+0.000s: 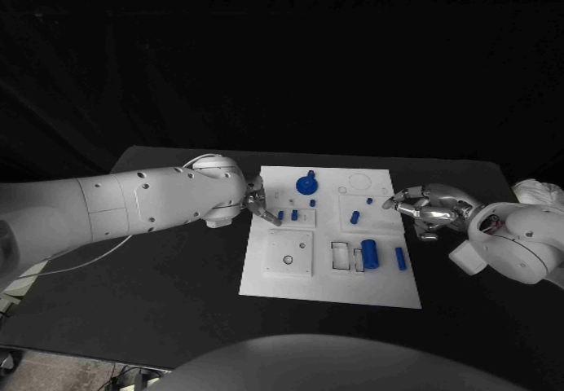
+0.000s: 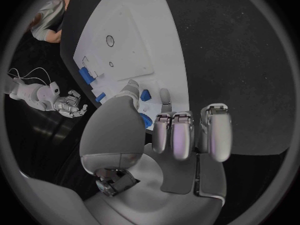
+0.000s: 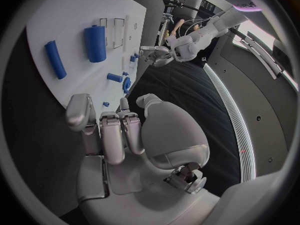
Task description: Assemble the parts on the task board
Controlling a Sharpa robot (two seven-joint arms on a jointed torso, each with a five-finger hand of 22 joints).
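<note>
As seen from the head camera, the white board (image 1: 332, 281) lay mid-table with the left hand (image 1: 263, 208) at its left edge, fingertips well above two small upright blue pegs (image 1: 288, 216). The right hand (image 1: 420, 208) hung off the board's right edge, fingers curled inward with nothing visibly in them. A large blue cylinder (image 1: 369, 253) and a slimmer blue bar (image 1: 401, 258) lay on the near right part of the board, long axes running near to far, closer to the right hand than to the left. A blue knob (image 1: 306, 184) stood at the far middle.

In the left wrist view, the left hand (image 2: 169, 135) reached over the board (image 2: 134, 40), its thumb tip well above the blue pegs (image 2: 145, 95); whether anything was pinched could not be told.

In the right wrist view, the right hand (image 3: 125, 130) held nothing, fingers bent together. The cylinder (image 3: 95, 43) and bar (image 3: 54, 59) lay ahead of its fingertips, well apart from them, so the right hand was judged better placed to take either.
</note>
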